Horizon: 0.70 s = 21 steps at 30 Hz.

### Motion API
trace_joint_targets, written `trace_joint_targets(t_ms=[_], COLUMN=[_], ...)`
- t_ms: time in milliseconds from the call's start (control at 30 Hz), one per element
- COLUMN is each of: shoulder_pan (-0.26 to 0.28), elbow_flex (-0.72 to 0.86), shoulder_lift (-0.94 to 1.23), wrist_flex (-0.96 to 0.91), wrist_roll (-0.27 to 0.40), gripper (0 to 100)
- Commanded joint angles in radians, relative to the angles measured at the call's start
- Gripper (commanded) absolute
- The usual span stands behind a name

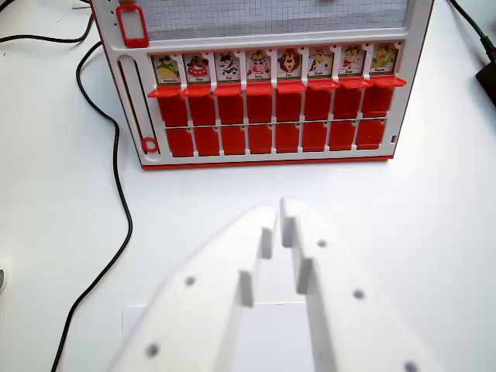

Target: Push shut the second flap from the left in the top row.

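A white game board (pixel 271 157) with a red edge lies at the top of the wrist view. Its uppermost visible row holds several flaps standing up, each showing a cartoon picture. The second flap from the left (pixel 198 70) stands up like the others and shows a figure with red in it. Below that row, two rows of red flaps (pixel 260 124) lie flat. My white gripper (pixel 279 211) reaches in from the bottom centre, its tips close together with nothing between them. It stays short of the board's near edge and right of the second flap's column.
A black cable (pixel 118 194) runs down the table at the wrist view's left. Another cable (pixel 471 27) and a dark object (pixel 488 77) sit at the upper right. A red clip (pixel 133 25) and a grid sheet (pixel 271 15) lie at the board's top.
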<state>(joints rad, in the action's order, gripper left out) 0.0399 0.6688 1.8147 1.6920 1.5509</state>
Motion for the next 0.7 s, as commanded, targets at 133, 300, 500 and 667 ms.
trace_joint_targets(t_ms=[133,300,500,667], shoulder_pan=[0.011,0.012,0.012,0.020], elbow_flex=[-0.011,-0.011,-0.011,-0.005], shoulder_lift=[0.057,0.057,0.055,0.046], wrist_flex=[-0.026,-0.026,-0.026,-0.026], wrist_roll=[0.006,0.005,0.003,-0.006], gripper=[0,0,0,0])
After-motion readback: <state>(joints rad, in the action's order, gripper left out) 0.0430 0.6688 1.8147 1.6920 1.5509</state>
